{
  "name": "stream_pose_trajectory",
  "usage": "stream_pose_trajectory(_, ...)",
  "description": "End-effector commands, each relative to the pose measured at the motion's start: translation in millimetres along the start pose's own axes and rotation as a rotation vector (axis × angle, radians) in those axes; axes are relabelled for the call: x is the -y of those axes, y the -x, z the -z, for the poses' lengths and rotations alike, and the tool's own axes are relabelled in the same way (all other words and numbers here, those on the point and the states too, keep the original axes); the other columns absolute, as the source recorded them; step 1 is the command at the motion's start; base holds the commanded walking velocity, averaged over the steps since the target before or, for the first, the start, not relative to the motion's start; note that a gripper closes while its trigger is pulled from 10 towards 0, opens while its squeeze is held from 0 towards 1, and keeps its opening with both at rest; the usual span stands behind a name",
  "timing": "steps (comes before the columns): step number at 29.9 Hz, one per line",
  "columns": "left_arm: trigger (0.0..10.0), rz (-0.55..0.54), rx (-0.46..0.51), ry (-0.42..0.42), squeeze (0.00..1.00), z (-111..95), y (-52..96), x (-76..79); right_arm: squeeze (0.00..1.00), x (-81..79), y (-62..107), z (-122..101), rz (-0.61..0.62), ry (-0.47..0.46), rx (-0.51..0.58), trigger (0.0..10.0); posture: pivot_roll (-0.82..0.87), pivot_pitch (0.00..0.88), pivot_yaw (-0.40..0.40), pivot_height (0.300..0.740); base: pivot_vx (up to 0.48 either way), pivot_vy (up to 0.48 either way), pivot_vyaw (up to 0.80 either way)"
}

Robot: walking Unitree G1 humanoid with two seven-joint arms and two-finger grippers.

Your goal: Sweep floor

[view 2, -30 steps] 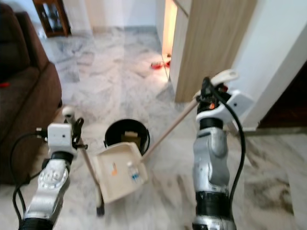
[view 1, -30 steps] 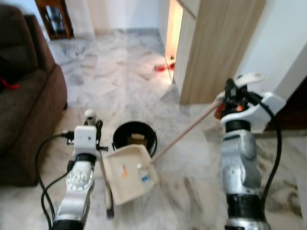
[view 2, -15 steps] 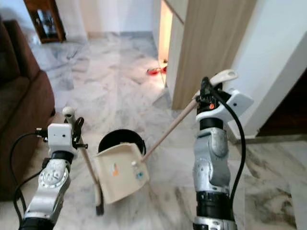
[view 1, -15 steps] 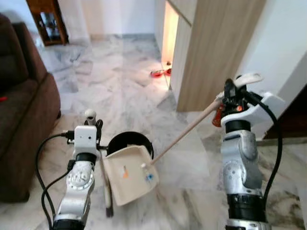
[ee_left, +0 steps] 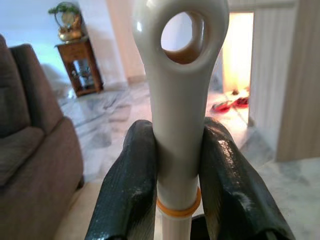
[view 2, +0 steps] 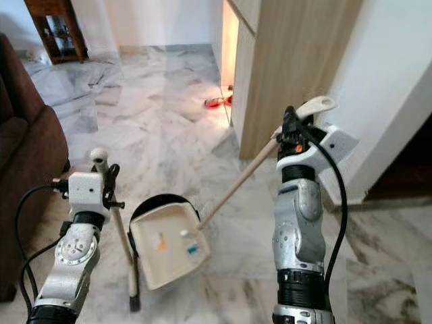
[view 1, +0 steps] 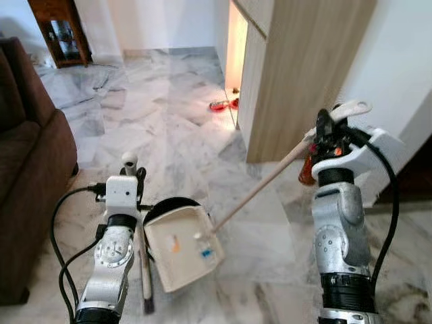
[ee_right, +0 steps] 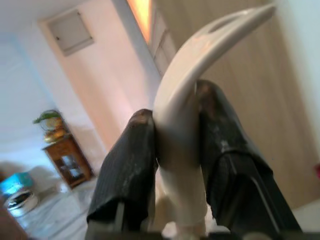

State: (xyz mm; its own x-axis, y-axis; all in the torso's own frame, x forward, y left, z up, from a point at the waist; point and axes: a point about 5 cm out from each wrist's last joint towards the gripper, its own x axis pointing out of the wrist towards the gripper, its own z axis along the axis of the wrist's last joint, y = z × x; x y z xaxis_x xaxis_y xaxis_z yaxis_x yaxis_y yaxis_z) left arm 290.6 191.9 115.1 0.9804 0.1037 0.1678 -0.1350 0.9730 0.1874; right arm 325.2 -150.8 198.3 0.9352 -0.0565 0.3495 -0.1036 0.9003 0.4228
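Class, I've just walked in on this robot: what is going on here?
The robot is sweeping a marble floor. Its right end effector is shut on the long handle of a cream dustpan, which holds a few scraps of litter and sits over a black bin. Its left end effector is shut on the top of a broom handle held upright beside the dustpan. A brown sofa stands to the robot's left.

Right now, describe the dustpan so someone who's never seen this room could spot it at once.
Look at the marble floor between the robot's two arms. The dustpan is the cream tray there, holding a few small scraps, its long pale handle slanting up into the right gripper. The round black bin it overlaps is dark.
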Motion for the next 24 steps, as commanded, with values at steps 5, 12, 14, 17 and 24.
stream_pose_trajectory(5, 10.0, 0.012, 0.081, 0.009, 0.0, -15.7, -5.6, 4.6, 0.0, -3.0, -4.5, -17.3, -0.008, -0.05, 0.083, 10.0, 0.03, 0.0, 0.014, 0.74, 0.124, 0.0, 0.0)
stream_pose_trajectory(12, 10.0, 0.005, 0.075, 0.017, 0.0, -15.0, -5.5, 3.0, 0.0, -3.7, -4.9, -16.9, -0.008, -0.051, 0.082, 10.0, 0.03, 0.0, 0.012, 0.74, 0.0, 0.0, 0.0)
stream_pose_trajectory(14, 10.0, 0.002, 0.069, 0.023, 0.0, -14.6, -5.8, 3.0, 0.0, -4.1, -5.1, -16.9, -0.008, -0.054, 0.083, 10.0, 0.03, 0.0, 0.012, 0.74, 0.0, 0.0, 0.0)
stream_pose_trajectory(17, 10.0, 0.001, 0.067, 0.024, 0.0, -14.6, -6.1, 3.1, 0.0, -3.8, -5.2, -17.2, -0.006, -0.057, 0.086, 10.0, 0.03, 0.0, 0.011, 0.74, 0.0, 0.36, 0.0)
stream_pose_trajectory(24, 10.0, 0.001, 0.065, 0.025, 0.0, -14.3, -6.1, 2.9, 0.0, -1.8, -5.4, -17.4, 0.008, -0.051, 0.086, 10.0, 0.03, 0.0, 0.01, 0.74, 0.0, 0.375, 0.0)
